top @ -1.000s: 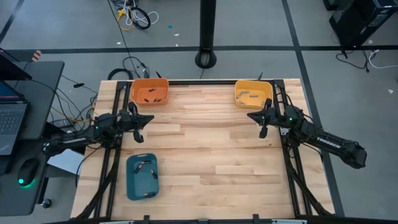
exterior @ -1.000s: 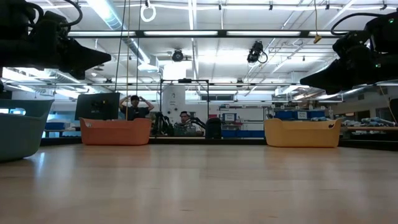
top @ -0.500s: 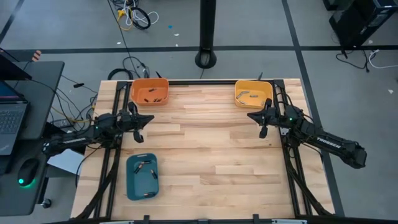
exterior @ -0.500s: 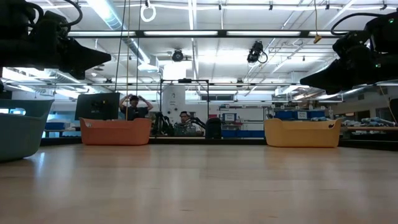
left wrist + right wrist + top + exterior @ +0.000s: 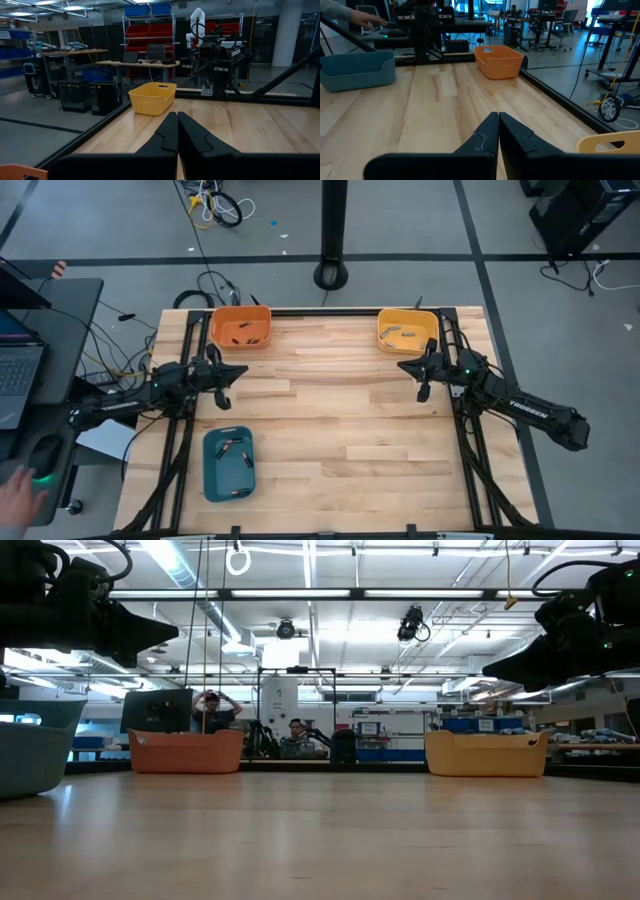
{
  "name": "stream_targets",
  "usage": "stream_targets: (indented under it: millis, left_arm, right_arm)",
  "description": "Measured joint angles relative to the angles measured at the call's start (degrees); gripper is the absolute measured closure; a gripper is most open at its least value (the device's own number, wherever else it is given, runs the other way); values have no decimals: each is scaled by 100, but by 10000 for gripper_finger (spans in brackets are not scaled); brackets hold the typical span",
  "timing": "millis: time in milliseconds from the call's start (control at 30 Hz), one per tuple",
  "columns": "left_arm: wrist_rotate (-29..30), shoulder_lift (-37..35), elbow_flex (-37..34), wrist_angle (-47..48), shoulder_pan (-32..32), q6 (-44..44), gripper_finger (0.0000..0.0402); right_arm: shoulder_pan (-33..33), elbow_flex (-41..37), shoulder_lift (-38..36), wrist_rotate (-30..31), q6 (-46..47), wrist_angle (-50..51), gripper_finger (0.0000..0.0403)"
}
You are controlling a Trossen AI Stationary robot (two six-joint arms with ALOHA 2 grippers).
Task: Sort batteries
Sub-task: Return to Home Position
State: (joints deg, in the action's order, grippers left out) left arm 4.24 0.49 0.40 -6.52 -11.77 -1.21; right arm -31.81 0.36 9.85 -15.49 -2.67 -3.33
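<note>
A light wooden table [image 5: 340,410] of joined planks is framed by black rails. Three bins are set directly on it. An orange bin [image 5: 213,328] is placed at the back left corner and a yellow bin [image 5: 408,312] at the back right corner. A blue bin [image 5: 207,465] is placed near the front left, well apart from both.

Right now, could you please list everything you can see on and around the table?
orange bin: one, orange, far left corner.
yellow bin: one, yellow, far right corner.
blue bin: one, blue, near left.
batteries: several, dark and silvery, inside the bins.
table: one, light wood.
person's hand: one, beside the table's left.
left fingers: shut, black, above left edge.
right fingers: shut, black, above right edge.
</note>
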Motion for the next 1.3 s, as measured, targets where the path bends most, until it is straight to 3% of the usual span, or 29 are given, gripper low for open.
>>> stream_targets:
  millis: [367, 867, 1300]
  left_arm:
    - [9, -39, 0, -13, 46, 0, 396]
    - [23, -46, -2, -2, 616, 0, 396]
    - [23, -48, -2, -2, 634, 0, 396]
  right_arm:
    - [0, 0, 0, 1, 1, 0, 375]
    - [0, 0, 0, 1, 0, 0, 376]
    - [2, 0, 0, 1, 1, 0, 380]
